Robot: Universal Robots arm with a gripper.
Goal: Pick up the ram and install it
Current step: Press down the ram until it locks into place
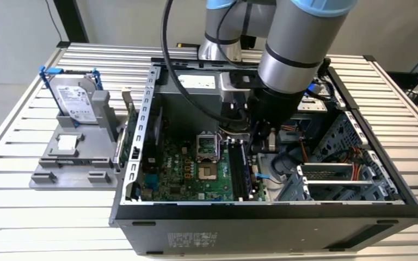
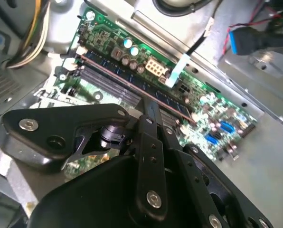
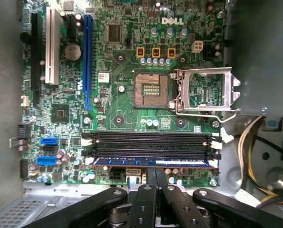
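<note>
the hand (image 3: 153, 176) hides the ram's (image 3: 151, 162) middle.

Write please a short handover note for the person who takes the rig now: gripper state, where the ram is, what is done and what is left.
Gripper: down inside the open computer case, fingers closed on the ram.
Ram: standing on edge in the motherboard slot nearest the gripper, beside the empty black slots; also seen in the second wrist view.
Done: ram picked up and brought to its slot.
Left: whether it is fully seated cannot be told from these views; the gripper has not yet let go.
</note>
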